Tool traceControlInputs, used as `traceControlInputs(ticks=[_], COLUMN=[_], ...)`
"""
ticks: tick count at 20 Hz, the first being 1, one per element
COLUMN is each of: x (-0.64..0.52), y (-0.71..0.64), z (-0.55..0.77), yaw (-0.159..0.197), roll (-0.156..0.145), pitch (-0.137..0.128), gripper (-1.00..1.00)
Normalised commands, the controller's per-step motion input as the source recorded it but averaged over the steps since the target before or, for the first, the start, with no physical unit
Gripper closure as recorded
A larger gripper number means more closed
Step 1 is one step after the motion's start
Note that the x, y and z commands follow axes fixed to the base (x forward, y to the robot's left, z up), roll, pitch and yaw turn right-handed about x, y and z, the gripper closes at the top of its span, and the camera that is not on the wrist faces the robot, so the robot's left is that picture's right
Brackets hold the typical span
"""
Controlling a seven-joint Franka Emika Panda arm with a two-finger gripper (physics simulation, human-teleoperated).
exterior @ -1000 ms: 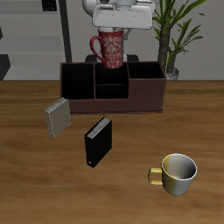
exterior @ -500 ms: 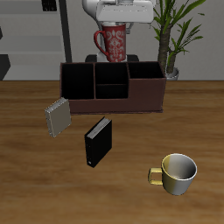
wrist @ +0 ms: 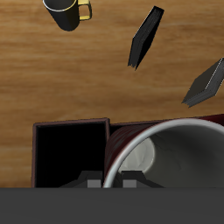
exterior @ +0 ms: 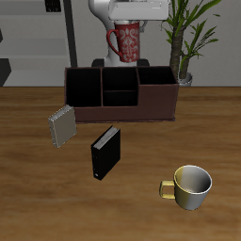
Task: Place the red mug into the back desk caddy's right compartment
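My gripper (exterior: 129, 25) is shut on the red mug (exterior: 129, 43), gripping its rim. It holds the mug upright in the air above the back edge of the back desk caddy (exterior: 122, 114), roughly over the narrower middle sections. The right compartment (exterior: 157, 95) is the wide end section beside them, black inside with nothing in it. In the wrist view the mug's pale grey inside (wrist: 144, 157) fills the lower right of the frame, and the right compartment (wrist: 70, 157) shows open beside it.
A yellow-cream mug (exterior: 191, 186) stands near the table's front edge. A black book (exterior: 105, 152) and a grey notebook (exterior: 62, 125) stand in front of the caddy. A potted plant (exterior: 188, 38) stands behind the caddy's end.
My gripper has carried the red mug sideways above the caddy, from over the middle sections towards the right compartment, and slightly higher. Nothing on the table moved.
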Motion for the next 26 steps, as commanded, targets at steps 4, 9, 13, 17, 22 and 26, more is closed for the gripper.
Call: traceControlInputs(ticks=[4,9,13,17,22,26], x=[-0.11,-0.06,-0.11,-0.03,0.06,0.08], y=[0.18,0.23,0.29,0.09,0.23,0.13], z=[-0.1,-0.17,-0.03,-0.04,-0.15,-0.2], yaw=[0.004,0.011,0.053,-0.003,0.018,0.02], roll=[0.014,0.02,0.037,0.006,0.036,0.008], pitch=[0.005,0.021,-0.022,0.009,0.032,0.044], gripper=[1.0,1.0,1.0,1.0,1.0,1.0])
